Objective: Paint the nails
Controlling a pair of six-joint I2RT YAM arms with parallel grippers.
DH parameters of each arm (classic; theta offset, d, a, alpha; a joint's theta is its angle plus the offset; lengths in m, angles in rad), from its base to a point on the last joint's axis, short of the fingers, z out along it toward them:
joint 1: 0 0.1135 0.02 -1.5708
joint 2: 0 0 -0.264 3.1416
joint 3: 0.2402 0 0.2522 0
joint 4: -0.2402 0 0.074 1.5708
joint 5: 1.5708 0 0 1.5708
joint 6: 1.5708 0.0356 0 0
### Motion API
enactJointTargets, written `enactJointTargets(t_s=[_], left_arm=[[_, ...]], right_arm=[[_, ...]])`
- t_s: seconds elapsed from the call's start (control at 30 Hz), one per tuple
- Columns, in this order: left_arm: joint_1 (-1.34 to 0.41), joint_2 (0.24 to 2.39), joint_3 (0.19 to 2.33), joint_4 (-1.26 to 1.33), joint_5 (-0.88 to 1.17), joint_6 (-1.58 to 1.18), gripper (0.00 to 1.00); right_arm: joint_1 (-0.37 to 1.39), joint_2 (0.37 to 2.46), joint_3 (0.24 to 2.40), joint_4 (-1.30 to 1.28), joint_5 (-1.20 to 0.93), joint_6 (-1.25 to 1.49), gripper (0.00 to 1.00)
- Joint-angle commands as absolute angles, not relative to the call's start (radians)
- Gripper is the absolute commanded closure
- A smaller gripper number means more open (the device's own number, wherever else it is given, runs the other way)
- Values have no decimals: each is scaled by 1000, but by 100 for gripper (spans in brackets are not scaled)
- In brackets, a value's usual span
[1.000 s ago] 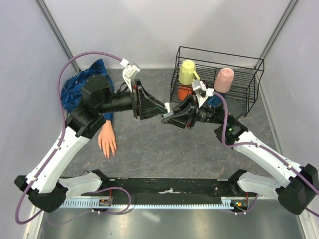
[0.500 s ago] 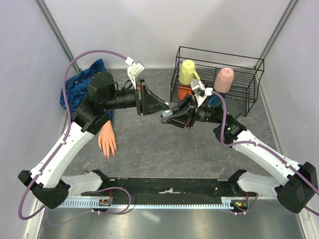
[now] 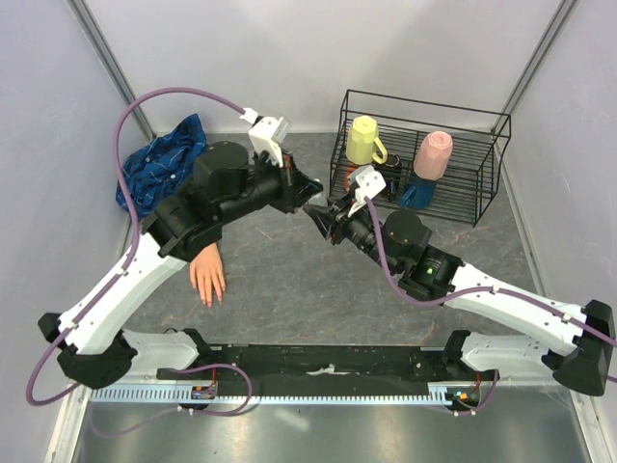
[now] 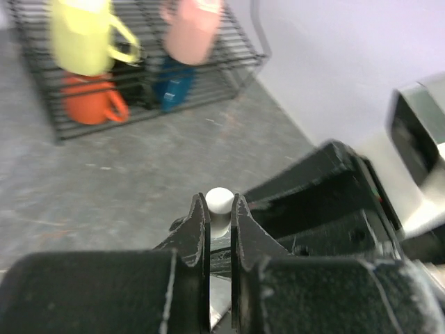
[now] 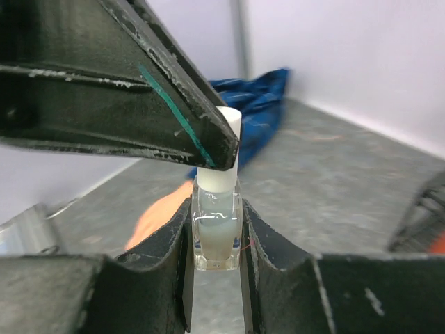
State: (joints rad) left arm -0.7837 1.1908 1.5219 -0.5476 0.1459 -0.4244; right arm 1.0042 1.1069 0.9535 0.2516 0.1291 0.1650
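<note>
My right gripper [image 5: 215, 209] is shut on a small clear bottle [image 5: 217, 229] and holds it upright above the table. My left gripper [image 4: 220, 209] is shut on the bottle's white cap [image 4: 220, 200]; one of its fingers [image 5: 174, 132] crosses the cap [image 5: 224, 174] in the right wrist view. In the top view the two grippers, left [image 3: 307, 196] and right [image 3: 318, 214], meet mid-table. The pale peach mannequin hand [image 3: 207, 275] lies flat at the left, out of a blue plaid sleeve [image 3: 159, 169]. Its nails are too small to make out.
A black wire rack [image 3: 482, 125] stands at the back right with a yellow mug [image 3: 362, 140], a pink cup [image 3: 432, 154], an orange mug [image 4: 90, 101] and a blue cup [image 4: 174, 80]. Grey walls close in the table on three sides.
Both grippers stayed joined at the bottle and shifted a little left and back. The left wrist turned a little. The right arm shifted slightly back, its gripper still well above the table.
</note>
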Motion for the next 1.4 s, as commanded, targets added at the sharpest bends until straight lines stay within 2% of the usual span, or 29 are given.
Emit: enactJointTargets(t_s=[0.0,0.13,0.17,0.2,0.27,0.3,0.4,0.53,0.63,0.77,1.03,1.2,1.37], left_arm=[[-896,1288,1675,-620,-110,-405,98],[-896,1292,1684,-637,-120,-420,96],[-896,1286,1683,-635,-101,-420,89],[-894,1273,1680,-634,-91,-419,72],[-890,1259,1680,-632,-39,-404,57],[-884,1243,1683,-630,-9,-399,46],[-838,1210,1663,-618,135,-396,31],[-743,1134,1608,-574,357,-399,32],[-689,1076,1537,-513,475,-408,36],[-635,1045,1451,-421,581,-457,37],[-594,1062,1339,-215,742,-580,43],[-592,1066,1319,-176,758,-595,50],[-592,1057,1301,-138,764,-611,51]], right_arm=[[1065,1169,1012,248,362,11,100],[1066,1170,1005,258,312,8,100],[1063,1161,997,268,269,8,100],[1060,1157,991,270,240,8,100],[1051,1132,973,275,158,6,100],[1046,1124,965,275,87,8,100],[1005,1098,956,261,-68,37,100],[910,1075,939,274,-266,135,100],[838,1058,916,322,-406,195,100],[779,1048,904,379,-549,293,100],[721,1061,884,549,-689,446,100],[715,1088,871,601,-719,494,100],[713,1101,865,629,-732,512,100]])
